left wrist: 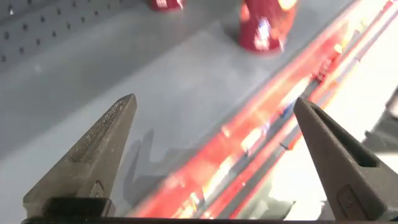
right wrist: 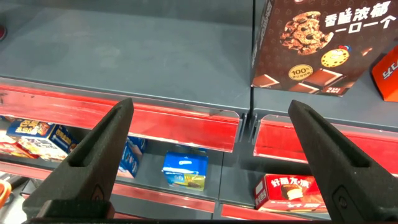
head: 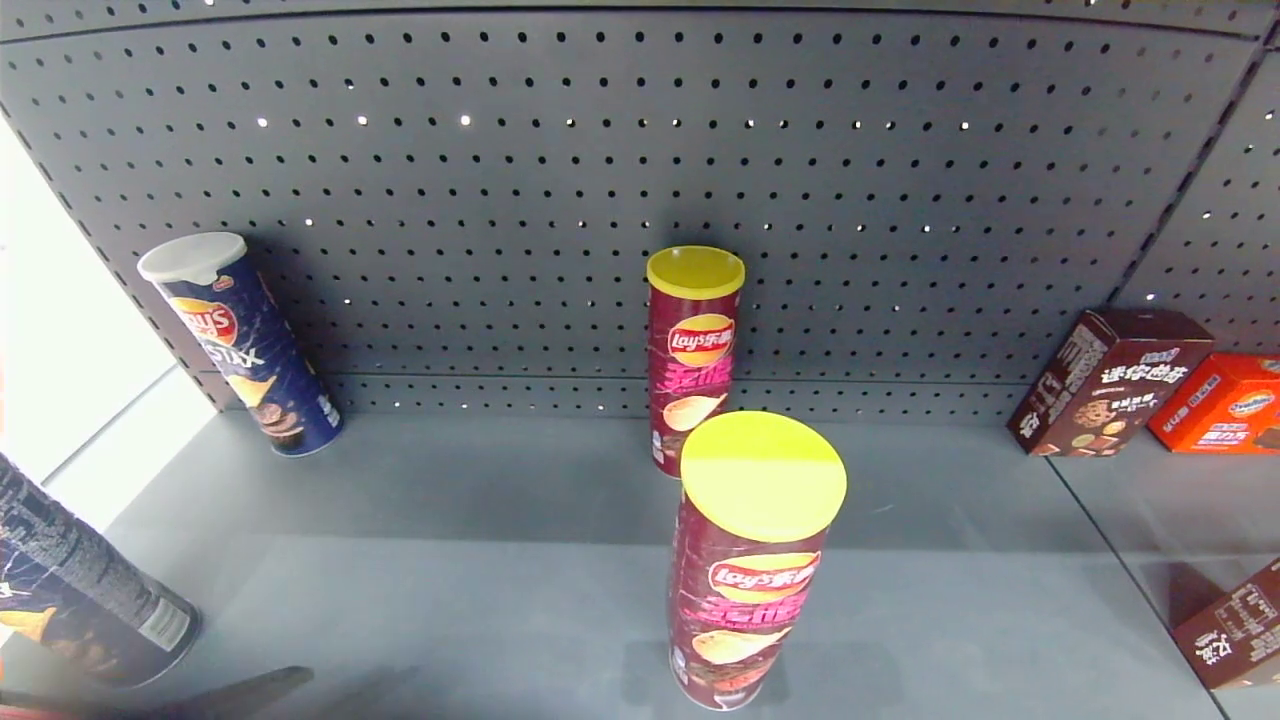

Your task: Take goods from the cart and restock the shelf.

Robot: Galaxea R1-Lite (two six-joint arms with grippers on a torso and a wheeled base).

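Clearing both arms away from the shelf looks like your step now, since each gripper is empty and the next item must come from the cart. Your left gripper is spread wide over the shelf's front edge, above the red price rail. Your right gripper is just as wide, out in front of that edge near the brown cookie box.

2 maroon cans stand upright mid-shelf. The front maroon chip can is near the front edge, and the rear maroon chip can is straight behind it at the pegboard back. A blue chip can stands at the back left corner, and a dark can at the front left corner.

Draw your left arm straight back from the edge, not sideways. The front maroon chip can is tall and narrow, so I judge a brush would topple it. For the next can, aim for the bare stretch between the blue chip can and the maroon row. Seat its base flat before you let go.
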